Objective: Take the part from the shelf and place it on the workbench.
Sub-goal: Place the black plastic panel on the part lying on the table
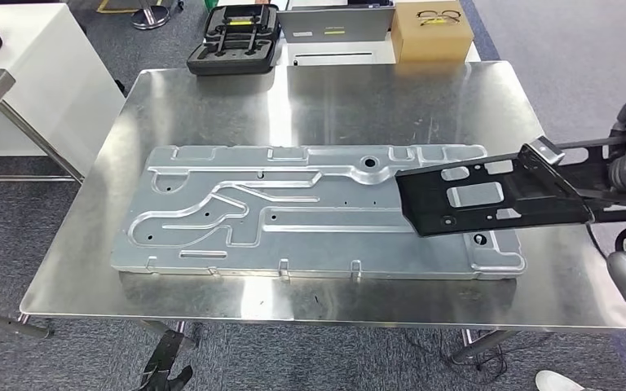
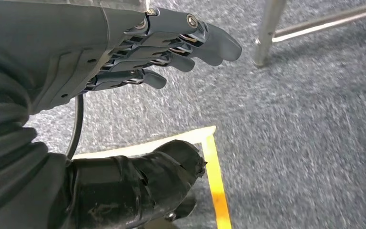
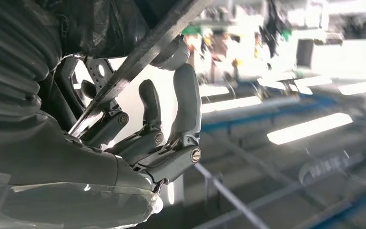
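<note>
Workbench (image 1: 212,98) of polished steel is lying before me, carrying a large stamped silver panel (image 1: 293,212) along its middle. I am holding the black part (image 1: 489,195), a flat bracket with cut-out windows, in my right hand (image 3: 162,138), whose fingers (image 3: 187,100) are curling up against its thin edge from beneath. The part is hanging tilted above the panel's right end, reaching in from beyond the workbench's right edge. My left hand (image 2: 171,45) is hanging over grey carpet near a workbench leg (image 2: 267,28), fingers stretched out and holding nothing. Behind the workbench a black foam tray (image 1: 235,41) and a cardboard box (image 1: 432,31) are sitting.
</note>
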You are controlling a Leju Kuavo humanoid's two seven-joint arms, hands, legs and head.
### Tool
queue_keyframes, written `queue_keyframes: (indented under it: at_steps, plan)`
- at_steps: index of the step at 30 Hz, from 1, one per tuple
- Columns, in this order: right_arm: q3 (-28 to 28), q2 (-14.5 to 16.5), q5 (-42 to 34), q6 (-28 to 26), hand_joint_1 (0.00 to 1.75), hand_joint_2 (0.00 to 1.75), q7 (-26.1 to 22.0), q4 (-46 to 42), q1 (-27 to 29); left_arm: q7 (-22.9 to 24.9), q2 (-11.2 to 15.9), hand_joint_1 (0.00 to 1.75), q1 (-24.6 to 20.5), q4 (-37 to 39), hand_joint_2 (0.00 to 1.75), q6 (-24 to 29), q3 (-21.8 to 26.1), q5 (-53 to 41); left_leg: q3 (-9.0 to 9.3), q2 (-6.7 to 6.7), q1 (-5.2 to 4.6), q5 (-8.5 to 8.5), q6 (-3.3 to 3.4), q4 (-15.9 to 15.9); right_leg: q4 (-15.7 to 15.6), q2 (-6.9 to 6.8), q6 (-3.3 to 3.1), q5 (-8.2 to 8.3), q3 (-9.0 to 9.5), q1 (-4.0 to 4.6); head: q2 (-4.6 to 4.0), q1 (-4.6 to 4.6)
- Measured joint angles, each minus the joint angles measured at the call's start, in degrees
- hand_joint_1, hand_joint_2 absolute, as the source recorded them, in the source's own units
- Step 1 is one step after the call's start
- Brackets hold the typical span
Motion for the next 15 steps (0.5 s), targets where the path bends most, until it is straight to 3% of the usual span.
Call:
queue_keyframes:
  at_steps: [3,5,8,10,12,14,15]
  plan:
    - [-1.3,0.0,-2.2,0.9,0.00,0.00,0.6,1.2,1.7,-0.3,0.0,0.00,0.0,0.0,1.75,-0.9,0.0,0.0,3.66,-0.03,-0.58,6.32,1.27,-10.4,-0.2,0.12,0.02,-0.43,0.90,0.16,0.00,0.02]
    - [-1.8,-0.1,-3.0,1.2,0.00,0.00,0.9,2.1,2.7,-0.3,0.0,0.00,-0.2,0.0,1.75,-1.0,0.0,-0.1,5.39,-0.12,-1.15,7.54,1.94,-14.6,-0.5,0.26,0.37,-0.47,1.13,0.07,0.00,0.01]
    - [-2.0,-0.3,-3.5,1.3,0.00,0.00,1.1,3.2,4.7,-0.2,0.2,0.00,-0.2,0.0,1.75,-0.7,0.0,-0.1,6.50,-0.11,-1.28,8.41,2.41,-16.5,-1.2,0.31,1.26,-0.39,1.43,-0.05,0.00,0.02]
    - [-2.0,-0.4,-3.7,1.3,0.00,0.00,1.1,3.7,5.5,-0.2,0.2,0.00,-0.3,0.0,0.87,-0.6,0.0,-0.1,7.46,0.02,-1.07,9.38,2.49,-18.2,0.8,-0.02,1.48,-2.03,0.63,0.07,0.00,0.10]
    - [-2.0,-0.4,-3.9,1.3,0.00,0.00,1.1,4.2,5.8,-0.2,0.1,0.00,-0.3,0.0,0.00,-0.3,0.0,0.0,7.71,0.09,-1.10,9.57,2.67,-18.6,6.9,-0.24,1.56,-5.50,-2.16,0.22,0.00,0.11]
    - [-2.0,-0.4,-4.7,1.5,0.00,0.00,1.1,4.7,6.3,-0.1,0.1,0.00,-0.3,0.0,0.00,0.6,0.0,0.1,7.62,0.09,-1.13,9.33,2.80,-18.2,12.1,-0.26,1.84,-7.15,-4.65,0.19,0.00,0.13]
    - [-2.0,-0.4,-5.2,1.6,0.00,0.00,1.2,4.9,6.5,0.0,0.1,0.00,-0.3,0.0,0.00,1.1,0.0,0.2,7.55,0.05,-1.10,9.13,2.77,-17.9,12.1,-0.29,2.04,-6.44,-4.68,0.07,0.00,0.12]
